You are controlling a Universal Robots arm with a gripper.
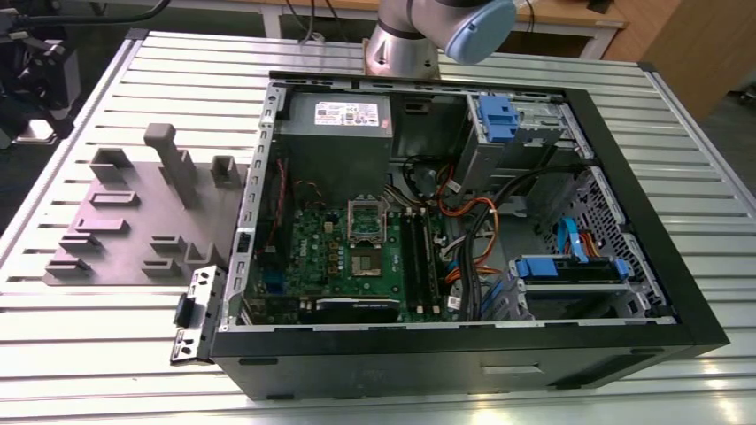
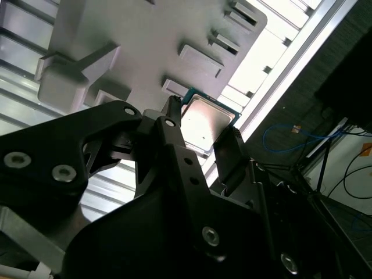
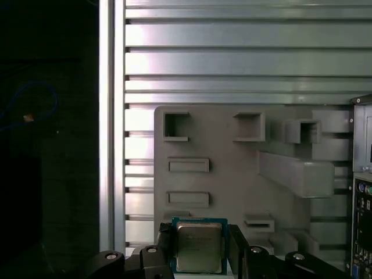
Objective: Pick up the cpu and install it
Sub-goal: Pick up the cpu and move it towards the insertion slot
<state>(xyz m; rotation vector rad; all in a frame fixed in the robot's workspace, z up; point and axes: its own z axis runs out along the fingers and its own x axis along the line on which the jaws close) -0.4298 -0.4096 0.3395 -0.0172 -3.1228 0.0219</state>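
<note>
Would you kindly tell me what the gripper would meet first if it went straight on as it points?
Probably the grey fixture plate, lying beyond the cpu the gripper holds; the distance is unclear.

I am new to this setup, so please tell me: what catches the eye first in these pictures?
In both wrist views the gripper holds the cpu between its fingers, with a grey fixture plate behind it. In the exterior view an open computer case lies on the slatted table, its green motherboard exposed.

Small thin square cpu (image 3: pixel 199 247) with silver-grey metal lid and teal rim, clamped by opposite edges in the black tool (image 3: pixel 200 239), above the grey moulded plate (image 3: pixel 232 174).
</note>
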